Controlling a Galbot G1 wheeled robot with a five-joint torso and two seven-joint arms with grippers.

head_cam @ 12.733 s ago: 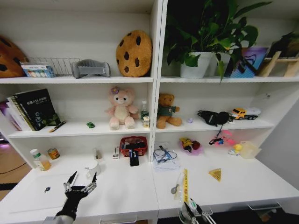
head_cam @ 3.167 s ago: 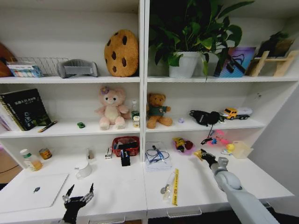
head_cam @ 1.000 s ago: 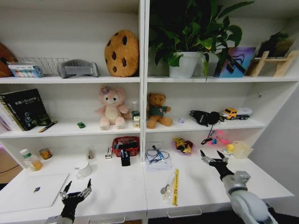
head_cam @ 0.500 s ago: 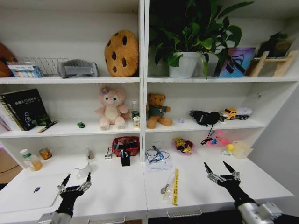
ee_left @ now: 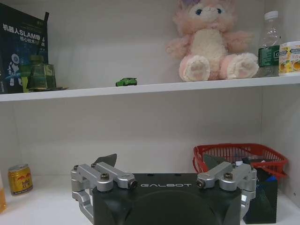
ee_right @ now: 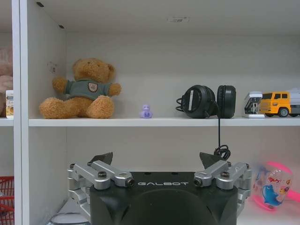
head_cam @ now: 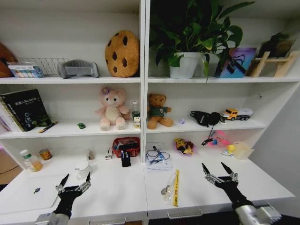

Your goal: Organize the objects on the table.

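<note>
1. Hovering well above the near edge of the table: left gripper at the near left, right gripper at the near right, both with jaws spread and holding nothing.
2. Laptop lies flat, lid closed, far left on the desktop, just left of the left gripper.
3. Green toy car sits on the middle shelf, left of the pink plush.
4. Judgement: choose one item, approach it squarely, keep the jaws wide until they straddle it, and avoid sweeping the mug or the spoon.
</note>
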